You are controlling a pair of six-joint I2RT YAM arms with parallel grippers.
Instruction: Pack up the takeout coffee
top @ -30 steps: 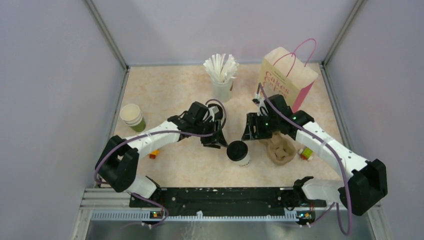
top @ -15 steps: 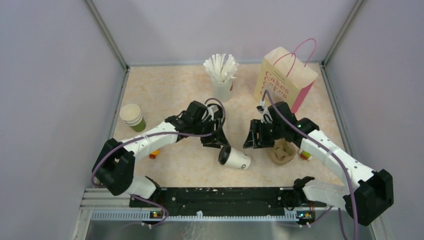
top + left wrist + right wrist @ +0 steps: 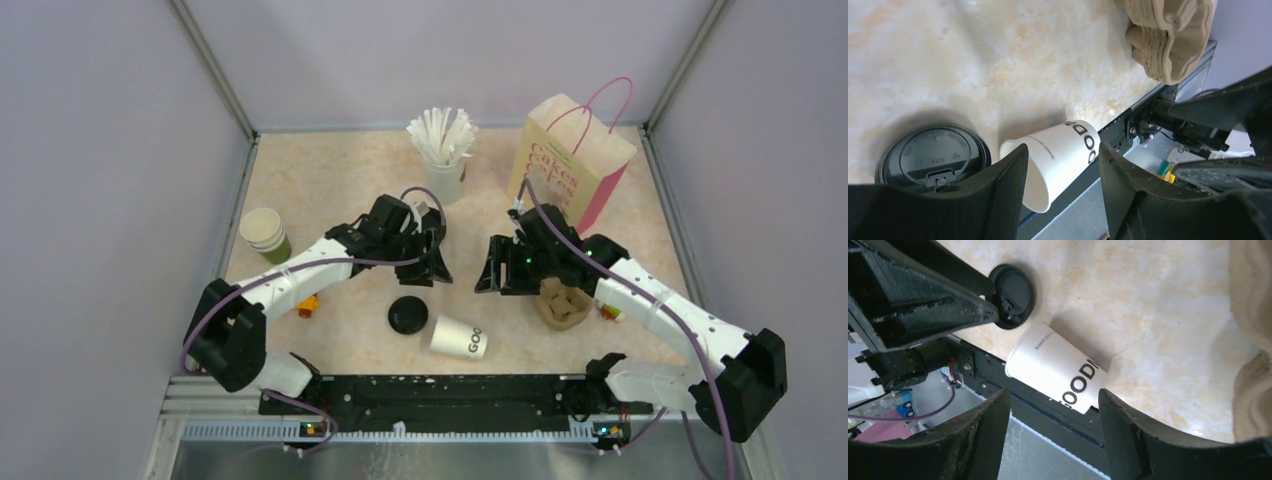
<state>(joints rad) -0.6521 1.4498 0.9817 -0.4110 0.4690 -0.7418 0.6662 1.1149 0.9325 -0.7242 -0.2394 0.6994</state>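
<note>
- The takeout coffee [image 3: 462, 338] is found lying on its side on the table [image 3: 330, 170], at about 6 o'clock of the tabletop and close to the near edge. Its open mouth is turned toward 9 o'clock, and black lettering is seen on its white wall.
- The black lid [image 3: 408, 315] is off the cup. It lies flat on the table just beside the mouth, at 10 o'clock of the cup. Whether lid and rim touch cannot be told.
- The left gripper [image 3: 436, 274] is held at about 11 o'clock of the cup, apart from both cup and lid. Its jaws are spread wide and nothing is gripped between them. In the left wrist view the cup and the lid are seen on the table beyond the fingers.
- The right gripper [image 3: 489, 282] is held at about 1 o'clock of the cup, facing the left one. Its jaws are likewise spread wide and empty.
- A brown pulp cup carrier [image 3: 562, 303] rests on the table at 2 o'clock of the cup, partly covered by the right arm.
- A paper bag [image 3: 570, 160] with pink handles stands at 1 o'clock of the tabletop, and a cup of straws [image 3: 443, 150] at 12 o'clock.
- A stack of paper cups [image 3: 265, 233] stands at 9 o'clock, near the left edge.
</note>
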